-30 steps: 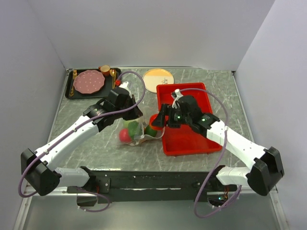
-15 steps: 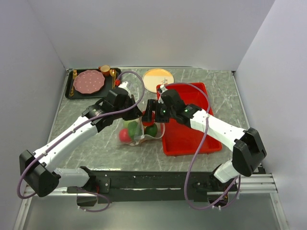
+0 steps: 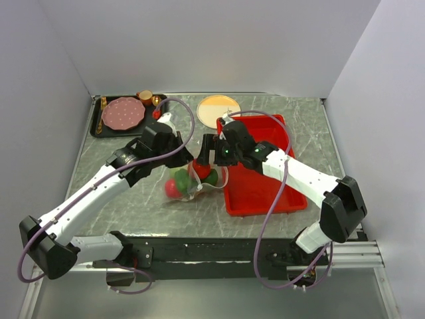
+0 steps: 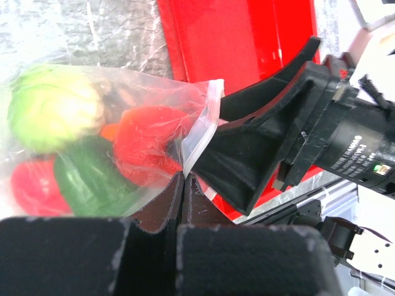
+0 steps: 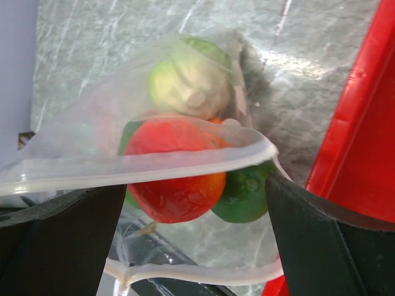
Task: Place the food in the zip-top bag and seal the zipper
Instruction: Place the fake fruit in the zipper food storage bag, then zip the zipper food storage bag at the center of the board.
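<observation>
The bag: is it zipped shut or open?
The bag is open. In the right wrist view the two zipper strips gape apart, with red food showing between them.

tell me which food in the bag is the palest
The light green piece, deepest in the zip-top bag; the rest are red, orange or dark green.

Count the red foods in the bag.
2: one red food just inside the zip-top bag mouth, another red food deeper in. More may be hidden.
</observation>
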Available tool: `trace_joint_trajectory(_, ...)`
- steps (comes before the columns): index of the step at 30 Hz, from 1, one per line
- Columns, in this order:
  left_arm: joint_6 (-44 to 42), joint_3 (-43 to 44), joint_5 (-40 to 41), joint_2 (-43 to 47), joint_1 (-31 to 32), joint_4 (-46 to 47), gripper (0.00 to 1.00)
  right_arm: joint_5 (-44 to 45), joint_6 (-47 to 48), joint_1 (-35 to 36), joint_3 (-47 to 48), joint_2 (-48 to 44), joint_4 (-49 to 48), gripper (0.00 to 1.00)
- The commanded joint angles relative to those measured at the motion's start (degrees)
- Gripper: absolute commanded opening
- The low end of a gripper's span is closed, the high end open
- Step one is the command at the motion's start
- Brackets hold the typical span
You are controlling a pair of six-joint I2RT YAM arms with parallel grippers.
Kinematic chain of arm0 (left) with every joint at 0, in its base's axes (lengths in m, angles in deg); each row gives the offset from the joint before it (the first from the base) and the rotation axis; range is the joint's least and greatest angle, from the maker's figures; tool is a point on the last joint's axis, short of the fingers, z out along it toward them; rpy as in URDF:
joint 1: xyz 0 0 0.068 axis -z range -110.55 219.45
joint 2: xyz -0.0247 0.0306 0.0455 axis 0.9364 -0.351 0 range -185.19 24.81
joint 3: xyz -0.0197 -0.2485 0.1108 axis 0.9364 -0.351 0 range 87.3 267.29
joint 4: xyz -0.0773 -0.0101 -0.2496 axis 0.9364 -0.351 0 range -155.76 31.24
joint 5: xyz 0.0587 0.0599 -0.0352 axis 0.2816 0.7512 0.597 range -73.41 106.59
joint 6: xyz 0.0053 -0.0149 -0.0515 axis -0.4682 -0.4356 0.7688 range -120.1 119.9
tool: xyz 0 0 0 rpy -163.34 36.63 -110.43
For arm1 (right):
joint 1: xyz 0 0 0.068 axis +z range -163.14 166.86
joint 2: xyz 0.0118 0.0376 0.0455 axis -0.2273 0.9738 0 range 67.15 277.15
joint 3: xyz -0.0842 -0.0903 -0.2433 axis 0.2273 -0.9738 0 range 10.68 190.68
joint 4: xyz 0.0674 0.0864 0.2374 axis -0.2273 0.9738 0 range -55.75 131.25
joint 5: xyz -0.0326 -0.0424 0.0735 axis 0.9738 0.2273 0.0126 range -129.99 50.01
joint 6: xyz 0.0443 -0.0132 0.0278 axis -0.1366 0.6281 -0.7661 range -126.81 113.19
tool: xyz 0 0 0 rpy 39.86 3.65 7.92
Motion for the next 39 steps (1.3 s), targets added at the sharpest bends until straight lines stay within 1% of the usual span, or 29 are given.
trace_joint_trajectory(1,0.70,2.06,3.03,1.45,0.06,-0.59,0.01,4.91,0.38,-0.01,-0.28,-6.31,0.29,1.00)
trace_joint_trajectory(2,1.22,1.89,3.73,2.41,0.06,-0.59,0.01,6.83,0.11,-0.10,-0.63,-7.10,1.51,1.00)
trace_joint_trajectory(4,1.32,0.31,4.87,3.38,-0.02,0.46,0.01,7.38,0.29,-0.10,-2.56,-10.00,2.31,1.00)
trace_joint_trajectory(5,1.32,-0.22,4.88,3.65,-0.29,1.16,0.01,10.60,-0.23,-0.10,-3.44,-10.71,3.01,1.00)
trace_joint_trajectory(8,3.07,2.84,6.46,2.51,-0.46,-3.48,0.01,13.08,-1.64,-0.19,-5.73,-13.52,6.17,1.00)
trace_joint_trajectory(9,2.90,3.81,6.89,3.12,-0.03,-3.40,0.01,15.26,-2.43,-0.19,-7.04,-15.27,7.05,1.00)
trace_joint_trajectory(11,1.07,1.99,8.04,4.96,-0.37,-1.30,0.01,16.60,-4.01,-0.27,-9.85,-17.90,8.02,1.00)
trace_joint_trajectory(12,0.71,1.89,8.82,4.88,-0.72,-1.73,0.01,17.39,-4.63,-0.36,-10.74,-18.70,8.20,1.00)
trace_joint_trajectory(14,2.28,5.03,10.24,2.78,-1.08,-6.19,0.01,17.83,-6.74,-0.54,-12.84,-20.29,8.38,1.00)
trace_joint_trajectory(15,2.20,5.14,9.46,2.86,-0.91,-6.12,0.01,17.57,-7.35,-0.54,-13.38,-20.64,8.38,1.00)
trace_joint_trajectory(17,2.11,2.35,9.36,4.17,-0.99,-3.94,0.01,16.61,-8.23,-0.45,-14.34,-20.91,8.11,1.00)
trace_joint_trajectory(18,3.33,1.80,11.62,4.35,-0.99,-4.36,0.01,16.34,-8.50,-0.54,-14.52,-20.91,8.03,1.00)
trace_joint_trajectory(19,4.99,1.71,12.95,4.96,-0.99,-6.37,0.01,15.47,-8.76,-0.54,-14.70,-20.82,8.02,1.00)
trace_joint_trajectory(20,5.01,1.45,13.40,5.75,-0.99,-6.21,0.01,15.38,-8.94,-0.54,-14.44,-20.47,8.37,1.00)
trace_joint_trajectory(22,4.05,0.48,12.35,8.47,-0.99,-3.42,0.01,15.72,-8.94,-0.54,-13.91,-20.21,9.77,1.00)
trace_joint_trajectory(27,3.42,0.74,8.40,8.22,-1.17,-1.82,0.01,16.43,-8.85,-0.45,-14.44,-20.82,10.48,1.00)
trace_joint_trajectory(30,3.87,-0.40,8.04,9.44,-1.17,0.11,0.01,17.22,-9.47,-0.45,-14.35,-21.08,12.50,1.00)
trace_joint_trajectory(33,3.78,-0.93,9.53,8.67,-1.26,-1.11,0.01,17.22,-9.82,-0.54,-15.66,-21.88,11.72,1.00)
trace_joint_trajectory(35,4.13,1.35,9.45,7.44,-1.17,-3.91,0.01,16.61,-10.26,-0.45,-16.28,-21.96,11.37,1.00)
trace_joint_trajectory(37,3.60,1.62,7.35,7.25,-1.17,-2.88,0.01,16.25,-10.78,-0.45,-16.63,-21.62,11.01,1.00)
trace_joint_trajectory(39,3.51,0.31,7.43,7.86,-1.17,-0.43,0.01,15.47,-11.13,-0.54,-16.81,-21.26,10.58,1.00)
